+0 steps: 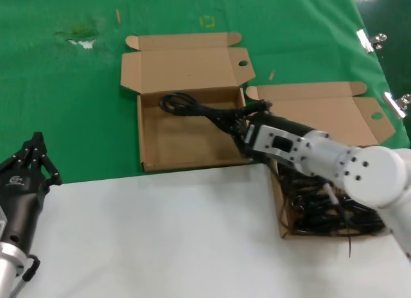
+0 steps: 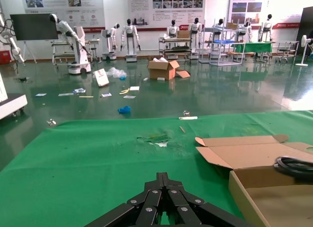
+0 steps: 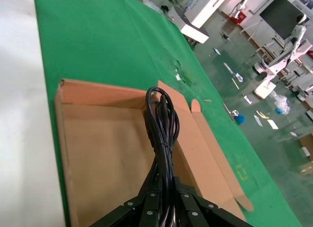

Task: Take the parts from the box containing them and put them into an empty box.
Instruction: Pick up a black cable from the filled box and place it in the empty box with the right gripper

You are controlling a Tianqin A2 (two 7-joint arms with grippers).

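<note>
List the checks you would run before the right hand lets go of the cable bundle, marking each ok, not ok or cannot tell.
1. Right hand shut on the cable bundle: ok.
2. Bundle over the left box: ok.
3. Left box floor bare: ok.
4. Bundle resting on the floor: cannot tell.
5. Left hand parked clear of both boxes: ok.
6. More cables waiting in the right box: ok.
</note>
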